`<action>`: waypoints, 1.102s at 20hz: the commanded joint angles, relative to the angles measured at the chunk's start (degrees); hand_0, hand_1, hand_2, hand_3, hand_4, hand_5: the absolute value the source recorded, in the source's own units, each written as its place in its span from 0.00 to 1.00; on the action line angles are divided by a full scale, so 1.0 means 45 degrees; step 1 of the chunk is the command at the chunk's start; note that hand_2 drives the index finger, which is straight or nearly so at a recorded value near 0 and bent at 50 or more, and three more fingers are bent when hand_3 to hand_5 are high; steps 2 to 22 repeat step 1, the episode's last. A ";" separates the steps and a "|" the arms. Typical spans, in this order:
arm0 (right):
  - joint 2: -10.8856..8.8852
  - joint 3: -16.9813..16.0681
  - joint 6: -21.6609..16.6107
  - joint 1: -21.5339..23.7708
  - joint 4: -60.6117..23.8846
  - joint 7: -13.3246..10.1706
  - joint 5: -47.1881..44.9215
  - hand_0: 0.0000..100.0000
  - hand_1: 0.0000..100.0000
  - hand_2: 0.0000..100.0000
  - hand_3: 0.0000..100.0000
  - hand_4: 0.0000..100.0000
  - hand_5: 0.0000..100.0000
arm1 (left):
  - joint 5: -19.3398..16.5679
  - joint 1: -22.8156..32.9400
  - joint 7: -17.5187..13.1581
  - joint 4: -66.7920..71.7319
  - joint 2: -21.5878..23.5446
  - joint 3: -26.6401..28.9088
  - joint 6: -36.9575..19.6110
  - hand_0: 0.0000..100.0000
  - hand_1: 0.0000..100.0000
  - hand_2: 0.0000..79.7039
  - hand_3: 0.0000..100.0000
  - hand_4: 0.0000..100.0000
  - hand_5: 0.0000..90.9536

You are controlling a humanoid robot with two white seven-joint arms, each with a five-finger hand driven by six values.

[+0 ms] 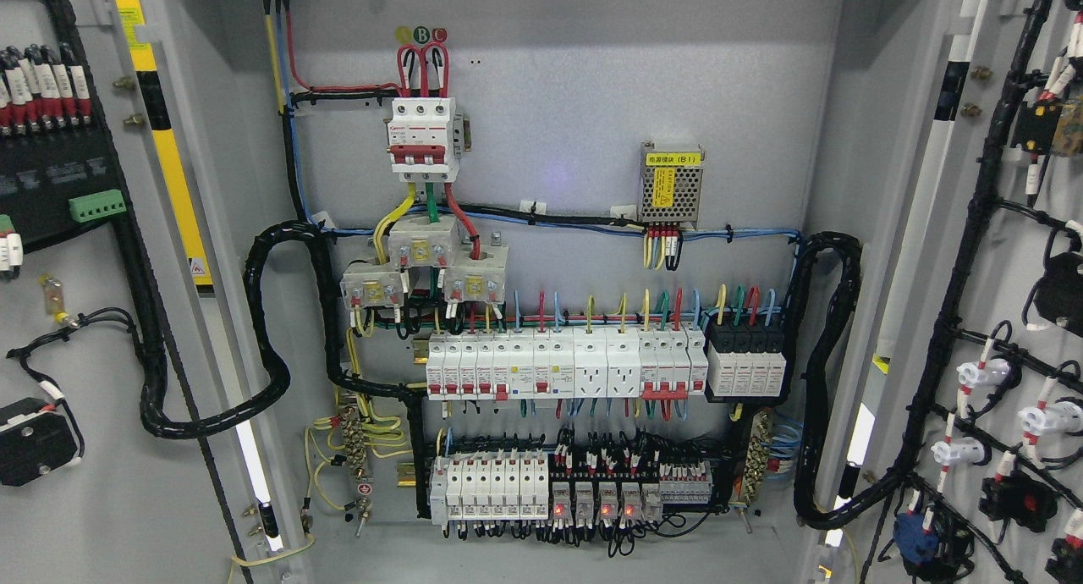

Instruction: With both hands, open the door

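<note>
Both doors swung wide: left door [51, 313] at left, right door [998, 313] at right; no hands visible, finger state untellable.

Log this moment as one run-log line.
left door: swung open | right door: swung open | cabinet interior: breakers and wiring exposed | robot hands: none in view

Left door [76, 313] and right door [998, 313] flank the cabinet [575, 101], breaker rows [567, 364] inside.
</note>
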 commanded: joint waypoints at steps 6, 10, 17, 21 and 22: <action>-0.0061 0.0111 0.0020 -0.0112 0.1021 -0.0022 0.0020 0.00 0.50 0.04 0.00 0.00 0.00 | -0.0149 -0.0260 0.0479 0.1102 -0.0095 -0.0098 -0.0014 0.12 0.56 0.00 0.00 0.00 0.00; -0.0061 0.0111 0.0020 -0.0112 0.1021 -0.0022 0.0020 0.00 0.50 0.04 0.00 0.00 0.00 | -0.0149 -0.0260 0.0479 0.1102 -0.0095 -0.0098 -0.0014 0.12 0.56 0.00 0.00 0.00 0.00; -0.0061 0.0111 0.0020 -0.0112 0.1021 -0.0022 0.0020 0.00 0.50 0.04 0.00 0.00 0.00 | -0.0149 -0.0260 0.0479 0.1102 -0.0095 -0.0098 -0.0014 0.12 0.56 0.00 0.00 0.00 0.00; -0.0061 0.0111 0.0020 -0.0112 0.1021 -0.0022 0.0020 0.00 0.50 0.04 0.00 0.00 0.00 | -0.0149 -0.0260 0.0479 0.1102 -0.0095 -0.0098 -0.0014 0.12 0.56 0.00 0.00 0.00 0.00; -0.0061 0.0111 0.0020 -0.0112 0.1021 -0.0022 0.0020 0.00 0.50 0.04 0.00 0.00 0.00 | -0.0149 -0.0260 0.0479 0.1102 -0.0095 -0.0098 -0.0014 0.12 0.56 0.00 0.00 0.00 0.00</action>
